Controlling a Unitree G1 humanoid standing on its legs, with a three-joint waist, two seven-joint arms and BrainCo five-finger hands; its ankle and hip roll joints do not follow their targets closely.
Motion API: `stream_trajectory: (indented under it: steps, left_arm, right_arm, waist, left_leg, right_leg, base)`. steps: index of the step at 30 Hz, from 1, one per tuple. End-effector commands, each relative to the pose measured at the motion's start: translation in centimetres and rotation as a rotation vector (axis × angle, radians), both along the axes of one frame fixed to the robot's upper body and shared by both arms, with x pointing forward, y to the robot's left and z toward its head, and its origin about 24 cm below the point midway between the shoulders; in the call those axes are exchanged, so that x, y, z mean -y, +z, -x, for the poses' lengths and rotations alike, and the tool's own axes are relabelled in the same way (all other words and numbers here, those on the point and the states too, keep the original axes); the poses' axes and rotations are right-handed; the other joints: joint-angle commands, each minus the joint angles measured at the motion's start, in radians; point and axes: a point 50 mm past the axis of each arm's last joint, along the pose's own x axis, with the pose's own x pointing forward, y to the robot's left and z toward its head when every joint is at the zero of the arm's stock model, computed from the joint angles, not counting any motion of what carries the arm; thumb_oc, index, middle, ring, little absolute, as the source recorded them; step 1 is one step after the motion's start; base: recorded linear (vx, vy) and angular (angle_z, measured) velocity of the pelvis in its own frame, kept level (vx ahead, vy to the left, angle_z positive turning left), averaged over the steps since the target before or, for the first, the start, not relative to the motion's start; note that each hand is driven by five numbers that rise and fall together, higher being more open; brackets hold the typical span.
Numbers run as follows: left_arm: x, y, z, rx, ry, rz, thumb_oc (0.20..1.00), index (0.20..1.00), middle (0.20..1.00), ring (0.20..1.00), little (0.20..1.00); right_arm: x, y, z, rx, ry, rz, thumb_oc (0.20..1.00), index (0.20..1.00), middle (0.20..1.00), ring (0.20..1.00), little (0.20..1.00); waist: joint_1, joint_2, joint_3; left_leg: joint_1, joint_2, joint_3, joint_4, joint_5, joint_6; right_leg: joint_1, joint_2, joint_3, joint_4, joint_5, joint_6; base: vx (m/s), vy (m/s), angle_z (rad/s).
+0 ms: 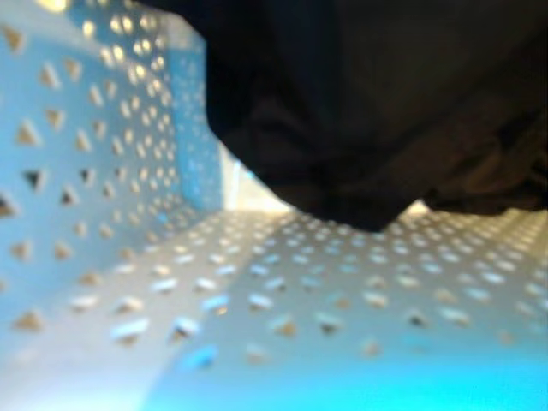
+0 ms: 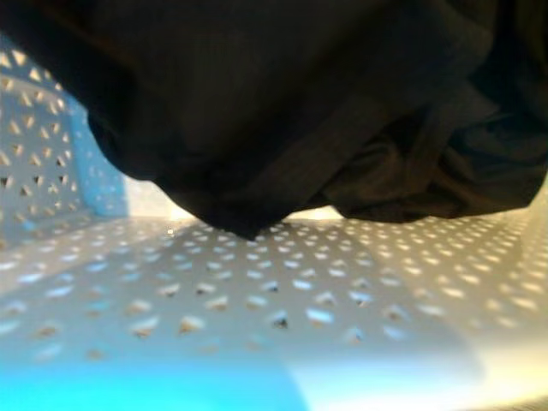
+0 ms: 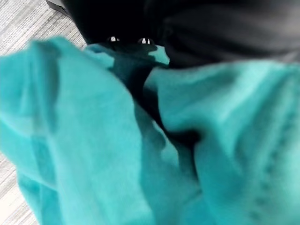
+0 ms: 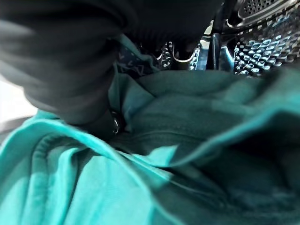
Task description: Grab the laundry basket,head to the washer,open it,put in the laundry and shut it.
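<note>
- Looking into the laundry basket [image 1: 103, 197] from very close: pale perforated walls and floor, seen from both eye views.
- Dark garment [image 2: 282, 111] hangs over the upper part of the basket interior, its lowest fold just above the perforated floor.
- Left wrist view: teal cloth [image 3: 93, 154] bunched right against the camera, striped floor [image 3: 23, 21] at the edge; left hand's fingers hidden, can't tell its state.
- Right wrist view: the teal cloth lies in folds, washer drum [image 4: 262, 37] with perforated metal just behind it; right hand's fingers hidden too, can't tell.
</note>
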Motion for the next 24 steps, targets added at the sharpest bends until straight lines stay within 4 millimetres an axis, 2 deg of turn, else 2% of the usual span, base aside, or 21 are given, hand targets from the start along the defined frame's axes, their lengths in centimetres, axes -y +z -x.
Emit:
stream_trajectory:
  steps: [1, 4, 5, 6, 8, 10, 13, 16, 21, 22, 24]
  left_arm:
    - [0.2, -0.5, 1.2, 0.015, 0.029, 0.030, 0.200, 0.200, 0.200, 0.200, 0.200]
    - [0.3, 1.0, -0.4, 0.064, 0.038, 0.043, 0.200, 0.200, 0.200, 0.200, 0.200]
    - [0.2, 2.2, -1.1, 0.109, 0.058, 0.052, 0.200, 0.200, 0.200, 0.200, 0.200]
    - [0.0, 2.8, -1.5, 0.137, 0.076, 0.060, 0.200, 0.200, 0.200, 0.200, 0.200]
    - [-0.1, 3.1, -1.6, 0.150, 0.079, 0.061, 0.200, 0.200, 0.200, 0.200, 0.200]
    - [-0.4, 3.6, -1.7, 0.171, 0.099, 0.065, 0.200, 0.200, 0.200, 0.200, 0.200]
    - [-0.5, 3.6, -1.7, 0.173, 0.100, 0.066, 0.200, 0.200, 0.200, 0.200, 0.200]
    - [-1.3, 3.5, -1.6, 0.179, 0.129, 0.070, 0.200, 0.200, 0.200, 0.200, 0.200]
    - [-2.2, 3.3, -1.5, 0.173, 0.166, 0.073, 0.200, 0.200, 0.200, 0.200, 0.200]
    - [-3.0, 3.3, -1.6, 0.172, 0.194, 0.064, 0.200, 0.200, 0.200, 0.200, 0.200]
    - [-3.4, 3.4, -1.7, 0.175, 0.210, 0.062, 0.200, 0.200, 0.200, 0.200, 0.200]
  right_arm:
    - [-0.3, -0.4, 1.1, 0.067, 0.052, 0.046, 0.200, 0.200, 0.200, 0.200, 0.200]
    - [-0.6, -0.5, 1.4, 0.088, 0.076, 0.088, 0.200, 0.200, 0.200, 0.200, 0.200]
    - [-0.5, -0.2, 1.4, 0.130, 0.080, 0.119, 0.395, 0.395, 0.395, 0.395, 0.395]
    - [-0.4, 0.4, 1.5, 0.171, 0.087, 0.131, 1.000, 1.000, 1.000, 1.000, 1.000]
    - [-0.5, 0.7, 1.7, 0.181, 0.104, 0.122, 1.000, 1.000, 1.000, 1.000, 1.000]
    - [-0.2, 2.0, 2.7, 0.224, 0.125, 0.068, 1.000, 1.000, 1.000, 1.000, 1.000]
    - [0.2, 2.2, 3.3, 0.222, 0.130, 0.038, 1.000, 1.000, 1.000, 1.000, 1.000]
    - [1.2, 3.0, 5.5, 0.215, 0.168, -0.041, 1.000, 1.000, 1.000, 1.000, 1.000]
    - [2.3, 2.8, 6.9, 0.155, 0.171, -0.096, 1.000, 1.000, 1.000, 1.000, 1.000]
    - [2.6, 2.7, 7.5, 0.125, 0.184, -0.113, 1.000, 1.000, 1.000, 1.000, 1.000]
    - [3.1, 2.5, 7.8, 0.093, 0.174, -0.129, 1.000, 1.000, 1.000, 1.000, 1.000]
  waist:
    - [-0.007, -0.012, -0.009]
    - [-0.016, -0.024, -0.009]
    - [-0.023, -0.035, -0.009]
    - [-0.028, -0.042, -0.009]
    - [-0.032, -0.049, -0.009]
    - [-0.042, -0.069, -0.009]
    - [-0.045, -0.077, -0.009]
    - [-0.068, -0.114, -0.009]
    - [-0.077, -0.132, -0.009]
    - [-0.085, -0.140, -0.009]
    - [-0.088, -0.144, -0.009]
  left_leg:
    - [0.036, 0.010, 0.086, 0.026, -0.126, -0.036]
    - [0.031, 0.008, 0.089, 0.024, -0.128, -0.037]
    - [0.024, 0.007, 0.088, 0.022, -0.130, -0.037]
    - [0.017, 0.007, 0.088, 0.020, -0.132, -0.037]
    - [0.013, 0.007, 0.088, 0.018, -0.133, -0.037]
    - [0.018, 0.005, 0.090, 0.007, -0.135, -0.036]
    - [0.024, 0.004, 0.093, 0.003, -0.135, -0.035]
    - [0.054, 0.007, 0.103, -0.015, -0.132, -0.036]
    - [0.094, 0.007, 0.116, -0.027, -0.133, -0.036]
    - [0.104, 0.008, 0.119, -0.022, -0.133, -0.035]
    - [0.111, 0.009, 0.123, -0.022, -0.133, -0.035]
  right_leg:
    - [0.075, -0.025, -0.011, 0.054, -0.044, -0.001]
    - [0.069, -0.024, -0.008, 0.052, -0.041, 0.000]
    - [0.066, -0.024, -0.008, 0.045, -0.035, 0.004]
    - [0.064, -0.024, -0.008, 0.038, -0.026, 0.008]
    - [0.061, -0.024, -0.008, 0.033, -0.020, 0.012]
    - [0.064, -0.021, -0.003, 0.018, -0.003, 0.019]
    - [0.068, -0.019, 0.001, 0.011, 0.005, 0.022]
    - [0.098, -0.012, 0.014, -0.029, 0.034, 0.034]
    - [0.134, -0.007, 0.020, -0.053, 0.047, 0.038]
    - [0.147, -0.005, 0.022, -0.059, 0.049, 0.039]
    - [0.156, -0.004, 0.021, -0.065, 0.051, 0.039]
  base:
    - [0.01, 0.048, 0.04]
    - [0.00, 0.000, 0.00]
    - [0.00, 0.000, 0.00]
    - [0.00, 0.000, 0.00]
    - [-0.01, 0.017, -0.06]
    - [-0.01, 0.013, -0.02]
    - [0.00, 0.011, 0.00]
    - [-0.03, 0.037, -0.03]
    - [-0.03, 0.039, -0.14]
    - [-0.02, 0.036, -0.09]
    - [-0.04, 0.030, -0.03]
